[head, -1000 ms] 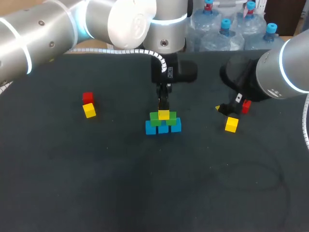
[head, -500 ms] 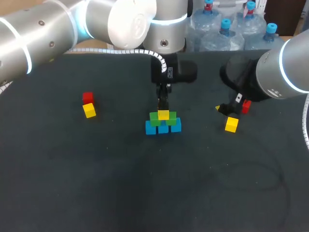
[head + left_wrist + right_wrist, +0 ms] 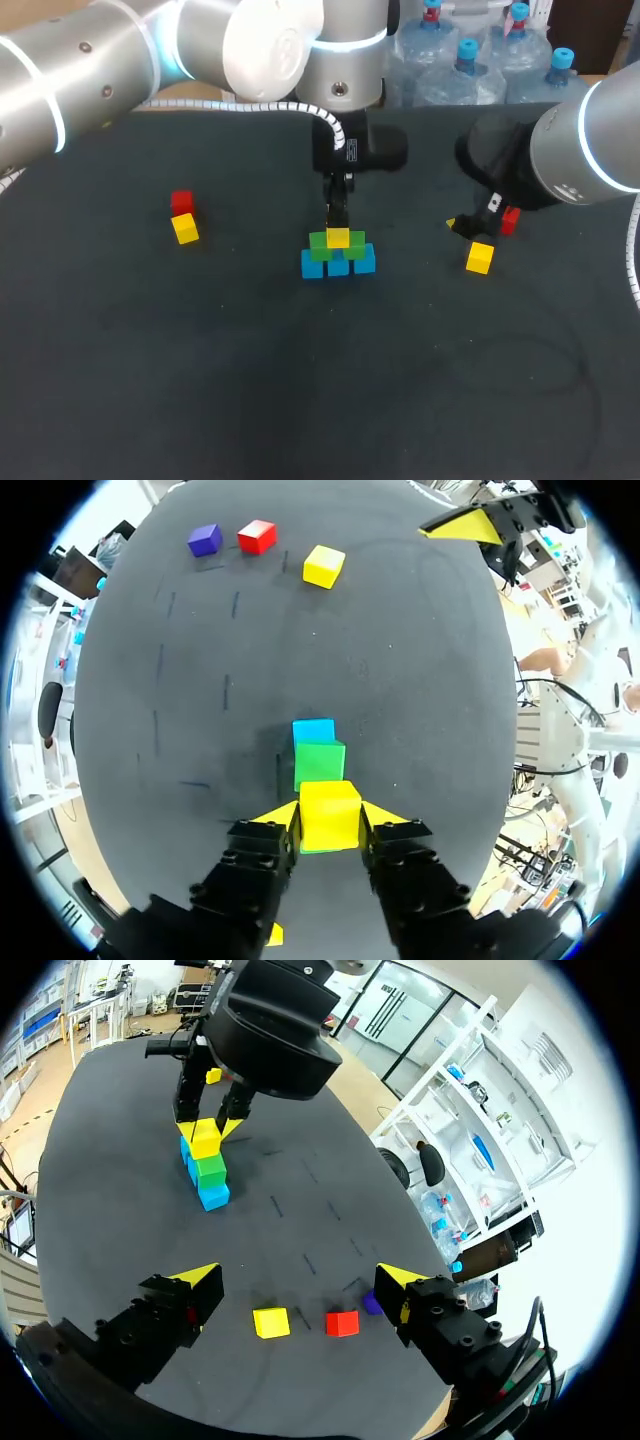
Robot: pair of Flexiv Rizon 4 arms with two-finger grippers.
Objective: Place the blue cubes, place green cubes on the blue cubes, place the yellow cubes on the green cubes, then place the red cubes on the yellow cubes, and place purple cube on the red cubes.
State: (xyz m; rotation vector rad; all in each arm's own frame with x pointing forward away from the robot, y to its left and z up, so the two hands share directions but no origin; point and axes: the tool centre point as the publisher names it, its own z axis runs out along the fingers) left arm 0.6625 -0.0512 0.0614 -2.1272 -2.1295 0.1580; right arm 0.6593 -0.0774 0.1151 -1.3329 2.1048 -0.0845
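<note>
Nothing had shifted from a second before. The left gripper [image 3: 330, 818] still pinched the small yellow cube [image 3: 329, 815] from both sides, atop the green cubes [image 3: 320, 245] on the row of blue cubes [image 3: 313, 265] at mid-table. It sat level, faces square with that row, which ran across the head view. The right gripper [image 3: 298, 1280] hung spread over a loose yellow cube [image 3: 270, 1322] and a red cube [image 3: 342, 1322].

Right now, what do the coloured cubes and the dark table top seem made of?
The yellow cube in the left end effector: flat even colour, crisp edges, no gloss; probably plastic or painted wood. The table top: dark, matte, faintly scuffed; likely a cloth or rubber mat.
</note>
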